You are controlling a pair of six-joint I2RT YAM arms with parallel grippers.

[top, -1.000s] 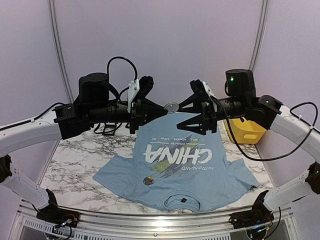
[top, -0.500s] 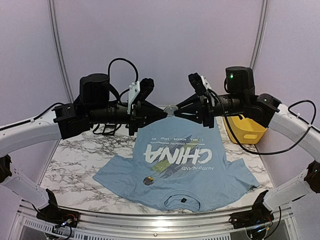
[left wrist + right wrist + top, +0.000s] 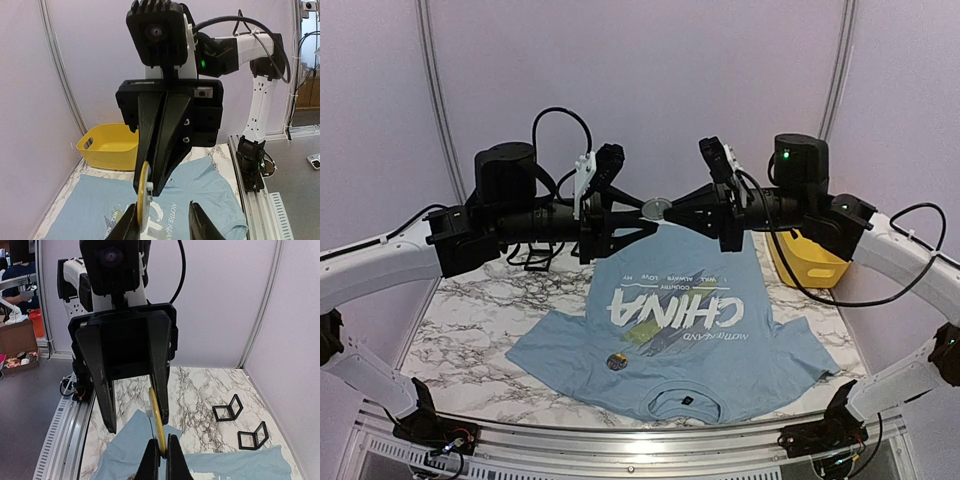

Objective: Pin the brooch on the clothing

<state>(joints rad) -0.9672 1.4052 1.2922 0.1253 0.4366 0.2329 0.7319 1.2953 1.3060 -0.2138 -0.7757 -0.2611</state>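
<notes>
The brooch (image 3: pixel 657 207), a round yellow-rimmed disc with a small white stud, hangs in the air between the two arms, above the far hem of the clothing (image 3: pixel 670 335). That clothing is a light blue T-shirt with white "CHINA" lettering, lying flat on the marble table. My right gripper (image 3: pixel 671 209) is shut on the brooch's edge (image 3: pixel 159 426), its fingertips (image 3: pixel 172 462) pinched together. My left gripper (image 3: pixel 163 225) is open; the brooch (image 3: pixel 144 196) stands against its left finger while the other finger is well apart.
A small round dark disc (image 3: pixel 616 361) lies on the shirt near the collar. A yellow bin (image 3: pixel 812 262) stands at the table's back right. Two black wire frames (image 3: pixel 227 407) sit on the marble table (image 3: pixel 480 340) near the wall.
My right gripper has closed onto the brooch from the right. My left gripper, which was holding it shut, has opened its jaws. The brooch has stayed about where it was.
</notes>
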